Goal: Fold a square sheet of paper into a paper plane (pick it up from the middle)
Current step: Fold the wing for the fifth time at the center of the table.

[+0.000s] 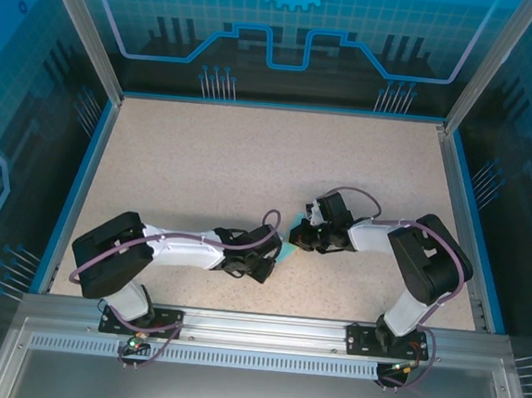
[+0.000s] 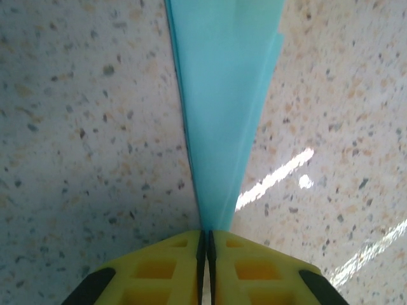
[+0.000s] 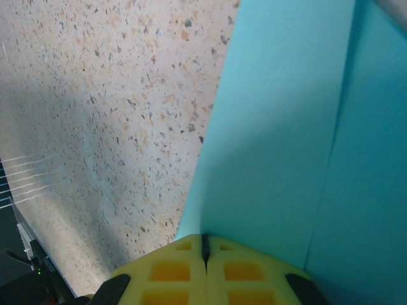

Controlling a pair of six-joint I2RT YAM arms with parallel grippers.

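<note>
The top external camera looks down from behind the arms (image 1: 182,248) over the whole table (image 1: 251,160). Each wrist camera looks past its own fingers (image 2: 159,273), close on the light-blue paper (image 2: 222,95) both share.

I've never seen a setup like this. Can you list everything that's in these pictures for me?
paper: one, light blue, folded into layers, pinched by the right gripper
table: one, speckled beige, beneath the arms
back panel: one, blue with a gear and line pattern, behind the table
metal rail: one, silver, along the near edge, carrying both arm bases
left arm: one, white and black with a purplish cable, reaching toward the middle
right arm: one, same colours, reaching toward the middle
left gripper: one, yellow fingers, not yet shut on the paper
right gripper: one, yellow fingers, shut on the paper
</note>
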